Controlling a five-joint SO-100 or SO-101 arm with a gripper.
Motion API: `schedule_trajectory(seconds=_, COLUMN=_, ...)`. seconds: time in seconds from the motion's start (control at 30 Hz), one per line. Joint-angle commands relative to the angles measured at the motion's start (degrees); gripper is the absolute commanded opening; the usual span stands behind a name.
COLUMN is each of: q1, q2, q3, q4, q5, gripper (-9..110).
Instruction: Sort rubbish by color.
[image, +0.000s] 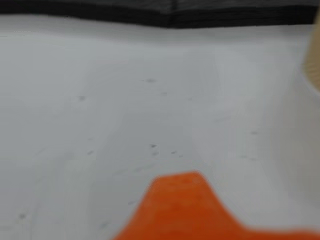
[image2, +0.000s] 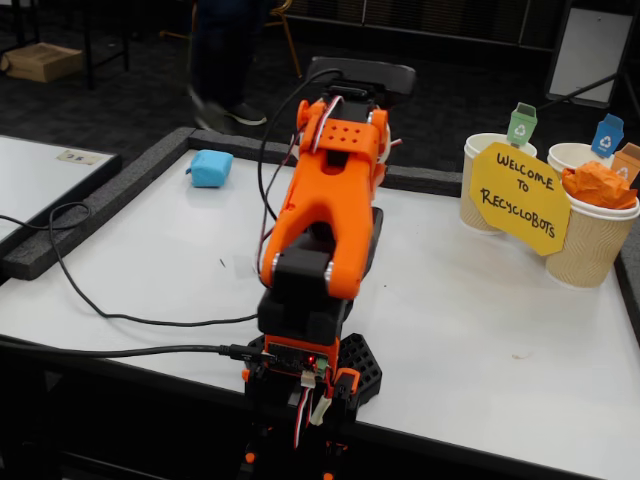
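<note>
White tabletop (image2: 480, 330) fills the fixed view; the blue wad (image2: 211, 168) sits upper left, far from the cups (image2: 585, 245) at right; the orange wad (image2: 597, 184) already rests in one; the hand (image: 185, 210) is shut and holds nothing.

In the fixed view, 1 wad (image2: 211, 168) lies near the table's (image2: 480, 330) far left corner. 3 cups (image2: 585, 240) stand at the far right edge behind a sign (image2: 520, 197); another wad (image2: 598, 184) sits in the nearest cup. The arm (image2: 325, 215) stands at the near edge.
</note>
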Motion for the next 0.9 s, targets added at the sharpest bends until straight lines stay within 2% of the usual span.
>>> schedule_trajectory(seconds=0.0, q1=-3.4, q2=1.8, q3=-2.2, q4=0.5, q5=-1.5, gripper=0)
schedule_trajectory(seconds=0.47, q1=-31.7, q2=1.6, q3=-4.0, q4=6.0, q5=-1.5, gripper=0)
schedule_trajectory(seconds=0.7, q1=-34.9, q2=-1.2, q3=-5.4, q4=5.8, q5=-1.5, gripper=0)
schedule_trajectory(seconds=0.87, q1=-35.3, q2=-12.2, q3=-12.8, q4=4.8, q5=-1.6, gripper=0)
